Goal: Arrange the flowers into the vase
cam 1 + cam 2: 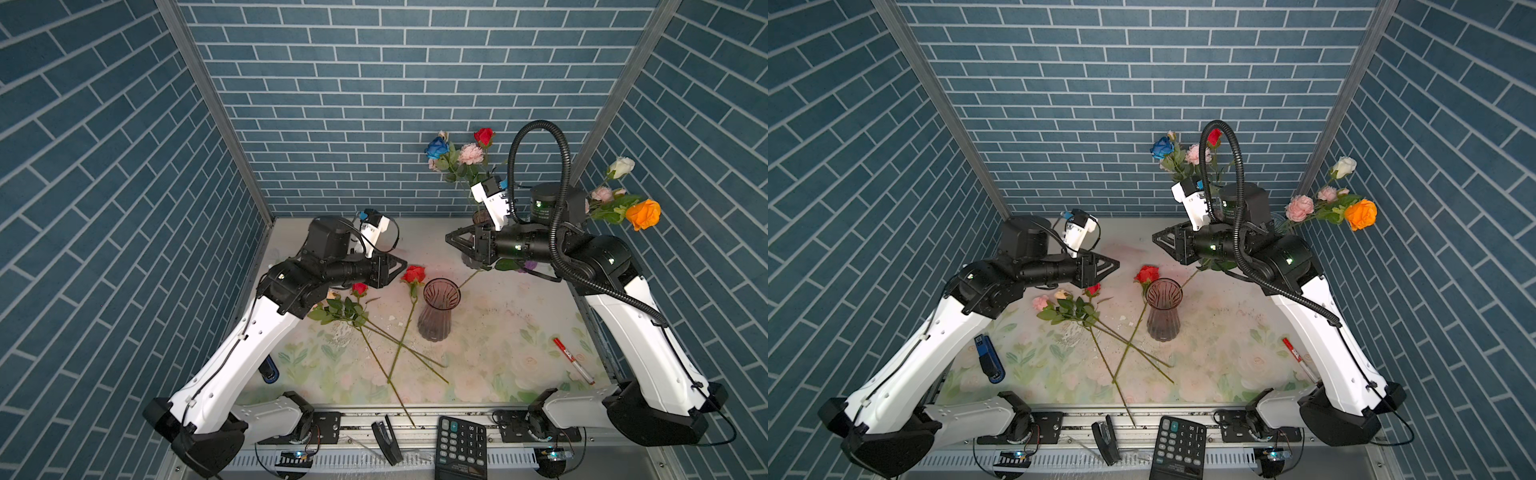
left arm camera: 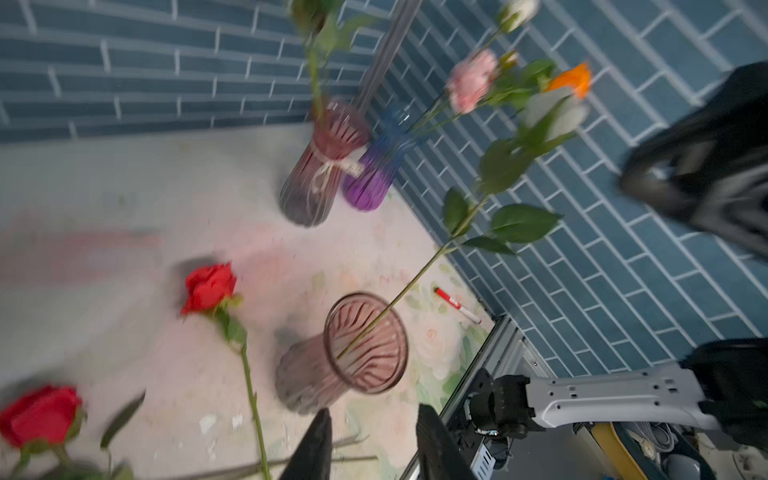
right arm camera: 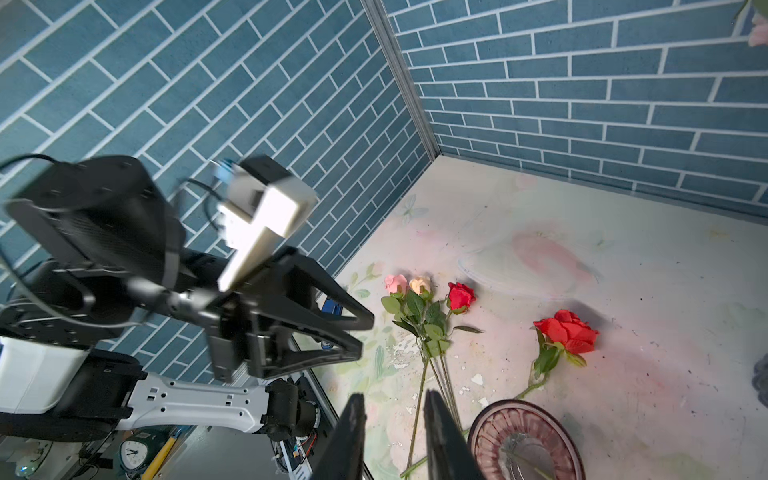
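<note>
At table (image 1: 519, 303) centre: vase (image 1: 436, 320) upright, one leafy stem (image 1: 471, 279) leaning from it.
Left of vase: flowers (image 1: 345, 309) lying on table, stems crossed.
Left gripper (image 2: 374, 411): jaws apart, empty.
Right gripper (image 3: 395, 395): jaws apart, empty.

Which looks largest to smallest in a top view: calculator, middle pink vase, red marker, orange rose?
1. Calculator, though cut off by the frame edge.
2. Middle pink vase.
3. Orange rose and red marker: unsure; the marker is longer but thinner, and the rose sits higher.
</note>
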`<action>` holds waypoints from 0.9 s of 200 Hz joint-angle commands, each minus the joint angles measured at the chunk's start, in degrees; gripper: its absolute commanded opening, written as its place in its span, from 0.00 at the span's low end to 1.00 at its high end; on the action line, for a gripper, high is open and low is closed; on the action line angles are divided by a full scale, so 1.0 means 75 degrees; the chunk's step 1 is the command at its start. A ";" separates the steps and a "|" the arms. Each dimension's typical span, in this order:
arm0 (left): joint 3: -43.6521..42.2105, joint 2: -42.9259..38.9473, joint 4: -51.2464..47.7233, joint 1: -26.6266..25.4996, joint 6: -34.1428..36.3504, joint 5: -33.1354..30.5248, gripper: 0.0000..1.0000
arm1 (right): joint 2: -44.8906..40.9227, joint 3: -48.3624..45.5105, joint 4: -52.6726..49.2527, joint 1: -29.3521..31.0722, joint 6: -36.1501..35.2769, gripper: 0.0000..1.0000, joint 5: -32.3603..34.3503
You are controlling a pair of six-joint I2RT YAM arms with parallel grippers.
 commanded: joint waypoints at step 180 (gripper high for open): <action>0.0763 0.6159 -0.1361 -0.1208 -0.0774 -0.2714 0.38 | -0.1211 -0.0846 -0.1644 0.0002 -0.1004 0.35 0.2945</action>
